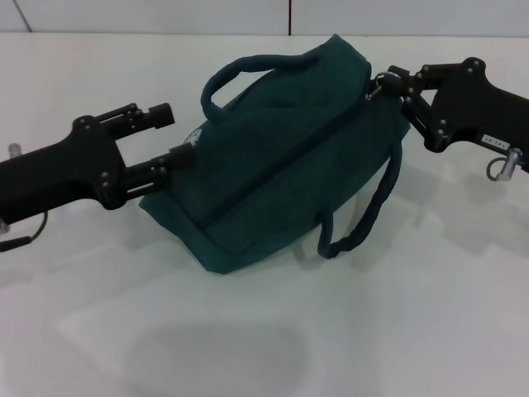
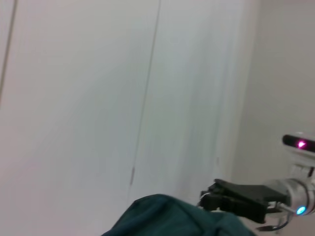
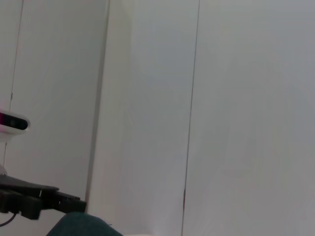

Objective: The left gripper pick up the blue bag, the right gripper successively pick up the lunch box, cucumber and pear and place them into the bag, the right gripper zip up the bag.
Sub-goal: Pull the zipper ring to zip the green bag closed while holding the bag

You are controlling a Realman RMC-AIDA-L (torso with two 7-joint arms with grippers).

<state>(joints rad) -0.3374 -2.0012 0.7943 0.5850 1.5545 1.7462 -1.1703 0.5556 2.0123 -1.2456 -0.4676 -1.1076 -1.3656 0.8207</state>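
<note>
The left gripper [image 1: 169,141] has its jaws spread, one finger standing free above the bag's end and the other pressed against the fabric of the blue bag [image 1: 281,157] at that same end; it is still moving there, not yet holding the bag, as far as the head view shows. The right gripper [image 1: 395,87] sits at the opposite end of the bag, its jaws drawn together at the small metal zipper pull [image 1: 374,89] by the bag's upper corner. Whether the pull is actually pinched between the tips is too small to tell, though it looks so.

The bag lies between the two grippers on the white bench [image 1: 264,331], tilted, with the zipper line running along its top from the right gripper's corner down toward the left gripper's end. One carry handle arches over the bag's top, the other hangs loose on the near side. The lunch box, cucumber and pear are not visible anywhere around the bag; judging by its bulging sides, they are likely inside, and the zipping step is in hand or just finishing.

The bag is soft cloth and will sag and fold under a pull, so the end away from the zipper pull needs a firm hold to keep the zipper line taut. The pull itself is small and smooth, likely to slip from the tips.
</note>
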